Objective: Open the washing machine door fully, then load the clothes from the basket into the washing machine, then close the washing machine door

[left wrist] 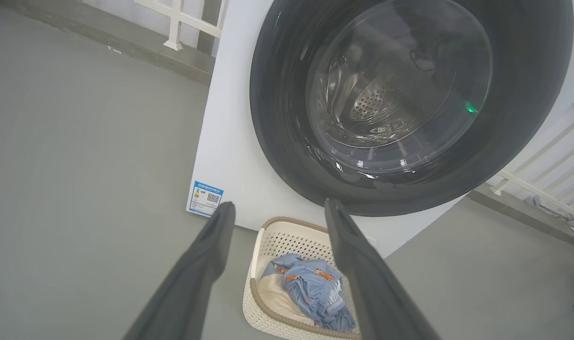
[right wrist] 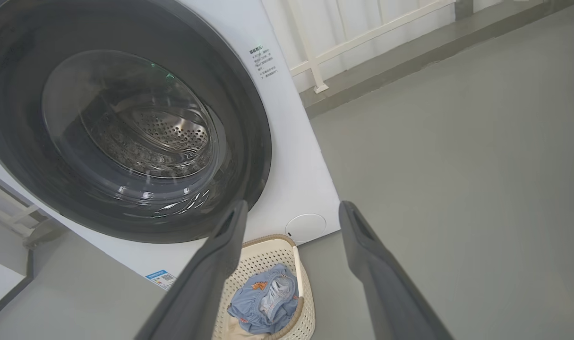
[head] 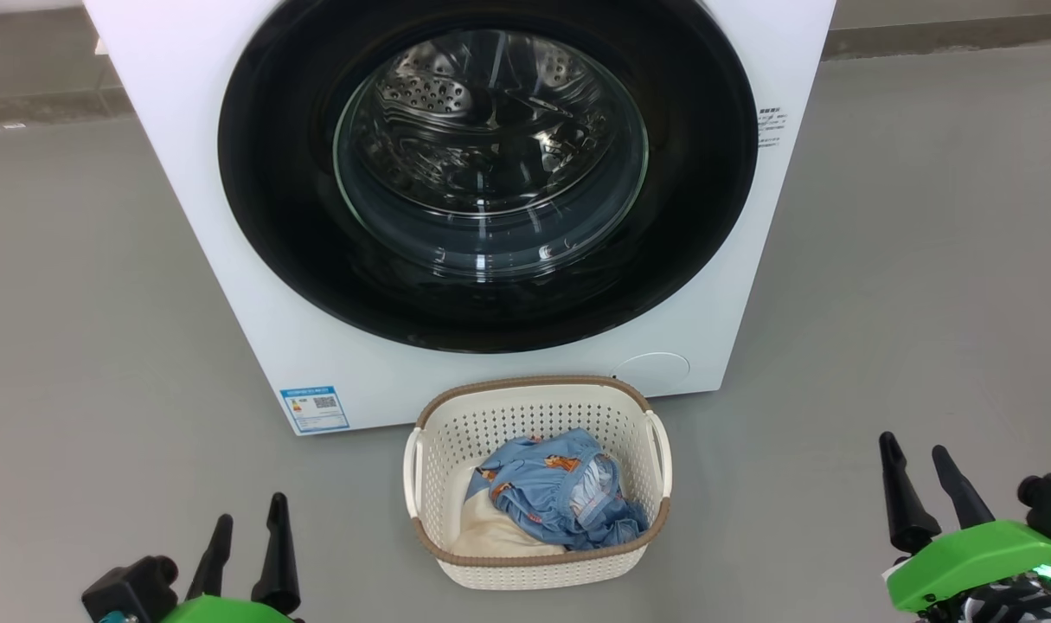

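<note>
Glossy black all round its rim, the washing machine door (head: pixel 488 173) sits shut and flush against the white front of the washing machine (head: pixel 179 173), so the first step of the task is not yet begun. The steel drum shows through the clear glass and looks empty. I can make out no handle or hinge on the rim, so I cannot tell which edge swings out.

The door lies far from both tools, up and ahead of them. The left tool (head: pixel 251 510) hangs at the near left, roughly in line with the door's left edge. The right tool (head: pixel 913 444) hangs at the near right, out past the door's right edge. On that showing the left one seems to have the shorter reach to the rim, though the choice really depends on where the catch is. Both tools have their fingers spread wide and nothing between them.

Between the two, on the grey floor (head: pixel 84 346), the basket (head: pixel 525 381) stands just in front of the machine, below the lowest point of the door. The clothes (head: pixel 551 493) lie inside it, with the light blue printed garment heaped toward the right and the cream garment (head: pixel 495 528) under it at the near left. A door swinging out sideways would probably pass above the basket's rim, but from this angle that is only a guess.
</note>
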Controlling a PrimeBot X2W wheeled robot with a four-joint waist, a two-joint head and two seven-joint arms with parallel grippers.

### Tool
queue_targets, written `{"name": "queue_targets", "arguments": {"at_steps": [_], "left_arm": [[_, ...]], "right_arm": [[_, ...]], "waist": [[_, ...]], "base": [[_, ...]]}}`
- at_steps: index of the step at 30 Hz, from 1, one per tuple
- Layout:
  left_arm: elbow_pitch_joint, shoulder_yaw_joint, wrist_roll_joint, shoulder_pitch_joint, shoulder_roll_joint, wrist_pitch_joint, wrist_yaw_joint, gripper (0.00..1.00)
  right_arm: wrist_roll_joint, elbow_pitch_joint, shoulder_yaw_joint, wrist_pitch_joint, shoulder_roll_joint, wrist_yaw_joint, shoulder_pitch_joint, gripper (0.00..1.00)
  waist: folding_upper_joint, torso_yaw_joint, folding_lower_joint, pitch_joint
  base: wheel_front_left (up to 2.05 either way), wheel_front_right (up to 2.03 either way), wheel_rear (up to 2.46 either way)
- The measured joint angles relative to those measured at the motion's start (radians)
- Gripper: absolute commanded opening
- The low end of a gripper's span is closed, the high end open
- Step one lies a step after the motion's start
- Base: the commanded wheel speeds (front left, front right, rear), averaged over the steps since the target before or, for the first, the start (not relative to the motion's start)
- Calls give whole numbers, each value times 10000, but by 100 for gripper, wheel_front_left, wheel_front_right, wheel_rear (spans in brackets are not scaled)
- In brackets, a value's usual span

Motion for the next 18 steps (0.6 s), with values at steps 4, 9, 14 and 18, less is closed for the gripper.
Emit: {"name": "queue_targets", "arguments": {"at_steps": [4,9,14,18], "left_arm": [[0,-82,453,-28,6,-136,56,100],[23,-153,903,-126,8,-265,100,100],[79,-244,1358,-126,10,-422,140,100],[157,-280,1762,-129,12,-527,174,100]], "right_arm": [[-405,-142,119,0,2,0,0,100],[-920,-263,176,-33,-2,0,1,100],[-1438,-286,443,-33,-82,2,2,100],[-1975,-353,504,-42,-138,2,2,100]], "waist": [[0,6,0,3],[0,28,0,-2],[0,48,0,-11],[0,55,0,-24]], "base": [[0,0,0],[0,0,0],[0,0,0],[0,0,0]]}}
